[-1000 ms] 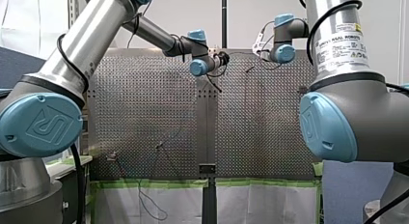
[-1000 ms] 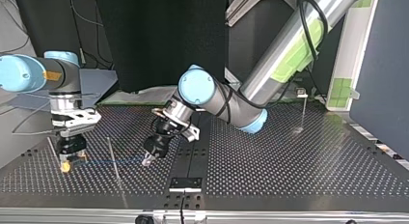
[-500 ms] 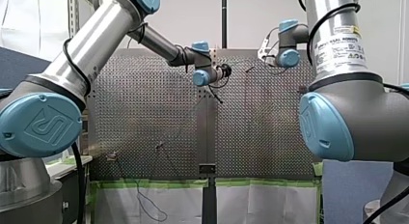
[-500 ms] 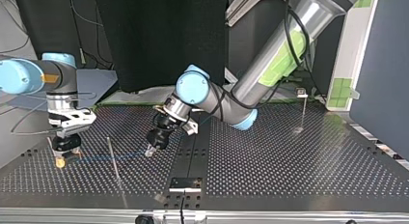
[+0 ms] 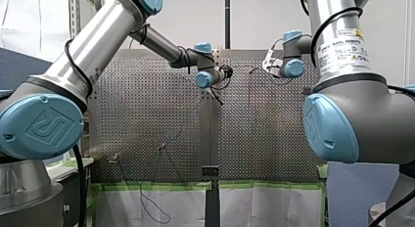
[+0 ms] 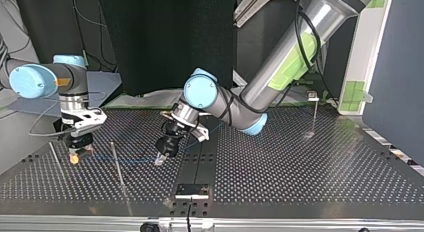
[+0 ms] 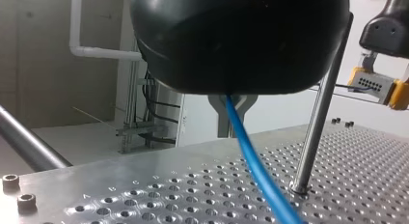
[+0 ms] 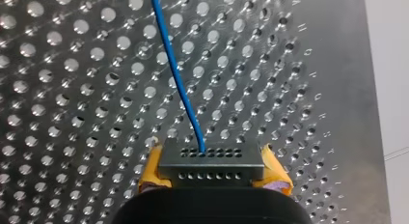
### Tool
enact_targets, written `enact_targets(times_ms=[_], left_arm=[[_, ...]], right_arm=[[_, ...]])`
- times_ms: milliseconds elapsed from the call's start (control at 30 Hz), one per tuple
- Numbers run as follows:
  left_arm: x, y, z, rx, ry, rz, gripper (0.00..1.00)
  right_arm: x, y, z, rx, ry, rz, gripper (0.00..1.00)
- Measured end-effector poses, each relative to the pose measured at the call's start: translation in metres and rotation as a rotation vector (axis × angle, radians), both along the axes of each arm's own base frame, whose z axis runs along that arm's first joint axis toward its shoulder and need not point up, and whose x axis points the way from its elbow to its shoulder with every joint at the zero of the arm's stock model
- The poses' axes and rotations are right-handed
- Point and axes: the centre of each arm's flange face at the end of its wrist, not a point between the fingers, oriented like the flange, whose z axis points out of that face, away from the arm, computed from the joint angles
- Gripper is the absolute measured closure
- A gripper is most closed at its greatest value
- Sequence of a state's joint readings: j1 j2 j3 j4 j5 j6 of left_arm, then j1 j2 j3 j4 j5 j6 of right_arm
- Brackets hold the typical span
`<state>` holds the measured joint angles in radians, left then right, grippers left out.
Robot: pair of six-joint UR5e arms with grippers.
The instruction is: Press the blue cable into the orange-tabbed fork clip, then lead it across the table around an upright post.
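though apart, right claw point(image 8: 212, 178) clenched on connector point(image 8: 211, 159); left claw point(image 6: 160, 159) pinching blue cable point(image 8: 176, 74)

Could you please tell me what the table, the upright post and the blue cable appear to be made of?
The table looks like bare metal, probably aluminium: silvery, dull sheen, drilled holes. The upright post seems polished steel, given its lengthwise glint. The blue cable appears plastic-sheathed: smooth, evenly coloured, gently curving.
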<state>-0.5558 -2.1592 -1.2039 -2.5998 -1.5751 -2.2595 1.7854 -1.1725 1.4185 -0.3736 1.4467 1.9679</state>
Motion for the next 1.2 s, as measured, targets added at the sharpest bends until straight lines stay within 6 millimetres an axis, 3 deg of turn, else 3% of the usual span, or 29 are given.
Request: enact_targets(times_ms=[167,300,333,367,433,467,533,567,633,667,733,1200], left_arm=[[0.001,0.001,-0.005,0.027,0.003,0.022,0.96],[0.003,0.0,-0.028,0.079,0.038,0.053,0.93],[0.003,0.0,-0.034,0.093,0.047,0.061,0.85],[0.003,0.0,-0.039,0.106,0.055,0.071,0.85],[0.003,0.002,-0.046,0.138,0.072,0.096,0.72],[0.003,0.003,-0.049,0.151,0.078,0.107,0.72],[0.003,0.005,-0.053,0.179,0.091,0.132,0.48],[0.003,0.007,-0.054,0.191,0.096,0.142,0.48],[0.002,0.01,-0.056,0.219,0.107,0.166,0.34],[0.002,0.011,-0.057,0.231,0.112,0.177,0.34],[0.001,0.014,-0.06,0.261,0.124,0.202,0.19],[0.005,0.032,-0.065,0.403,0.125,0.369,0.14]], right_arm=[[0.001,0.002,-0.008,0.015,0.003,0.002,1.0],[0.003,0.004,-0.014,0.025,0.005,0.005,1.0],[0.003,0.004,-0.016,0.028,0.006,0.005,1.0],[0.003,0.004,-0.018,0.031,0.008,0.004,1.0],[0.003,0.004,-0.022,0.037,0.01,0.002,1.0],[0.003,0.005,-0.025,0.042,0.012,0.001,1.0],[0.004,0.004,-0.029,0.049,0.014,0.001,1.0],[0.004,0.004,-0.033,0.054,0.015,0.001,1.0],[0.004,0.003,-0.037,0.061,0.018,0.001,1.0],[0.004,0.002,-0.04,0.066,0.019,0.001,1.0],[0.005,0.002,-0.044,0.071,0.022,0.001,1.0],[-0.001,-0.007,-0.07,0.106,0.031,-0.029,1.0]])
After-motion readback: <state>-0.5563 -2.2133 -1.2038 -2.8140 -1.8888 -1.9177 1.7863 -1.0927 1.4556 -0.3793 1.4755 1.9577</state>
